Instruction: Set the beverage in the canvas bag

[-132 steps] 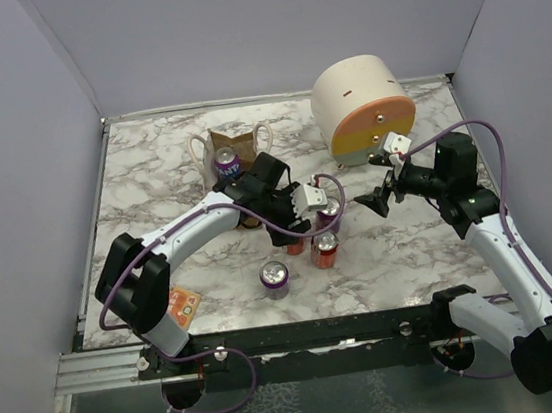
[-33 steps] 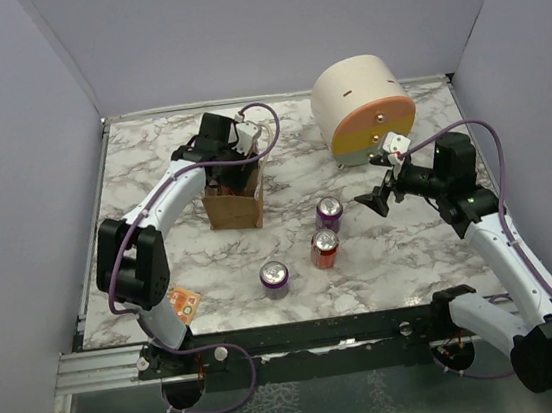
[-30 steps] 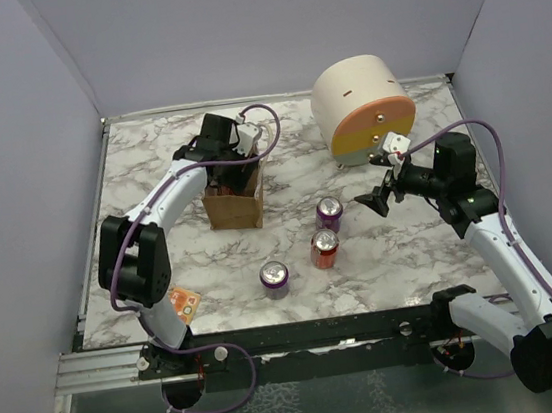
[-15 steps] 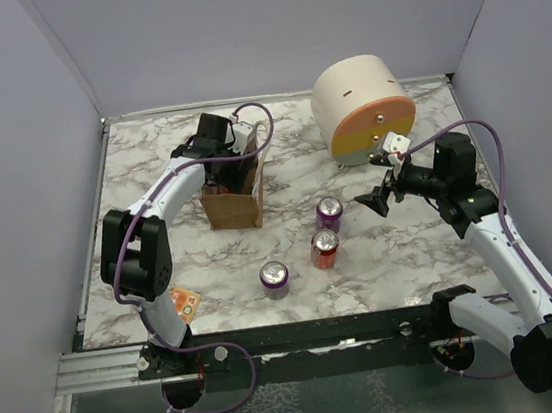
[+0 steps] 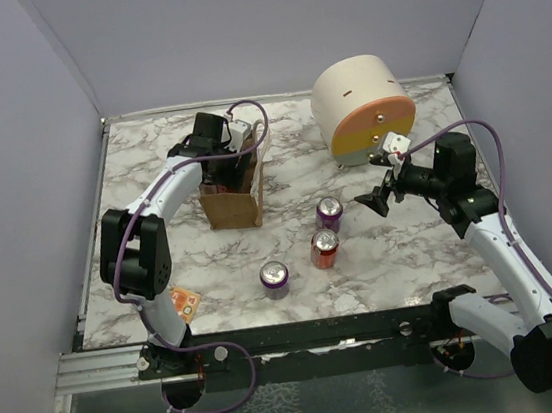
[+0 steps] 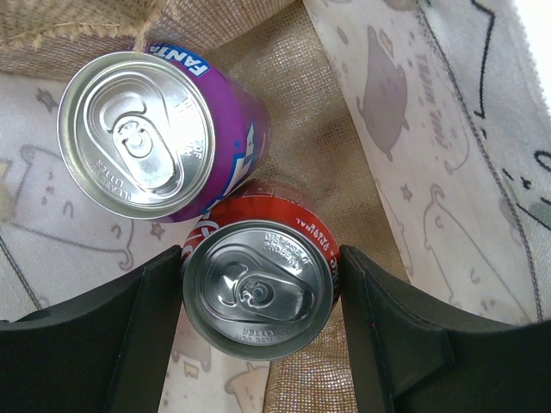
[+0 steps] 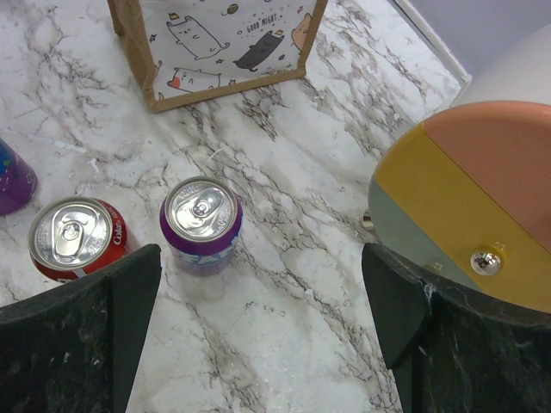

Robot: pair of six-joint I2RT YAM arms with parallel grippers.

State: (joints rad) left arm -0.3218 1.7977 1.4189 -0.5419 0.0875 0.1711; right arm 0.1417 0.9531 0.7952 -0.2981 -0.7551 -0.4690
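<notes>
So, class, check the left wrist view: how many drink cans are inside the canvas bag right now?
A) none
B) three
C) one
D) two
D: a purple can and a red can stand side by side inside the canvas bag, the red one between the fingers of the left pincer.

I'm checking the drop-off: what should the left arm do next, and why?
Probably open the left gripper: its jaws seem to clasp the red soda can, which looks level with the purple soda can inside the tan canvas bag.
</notes>
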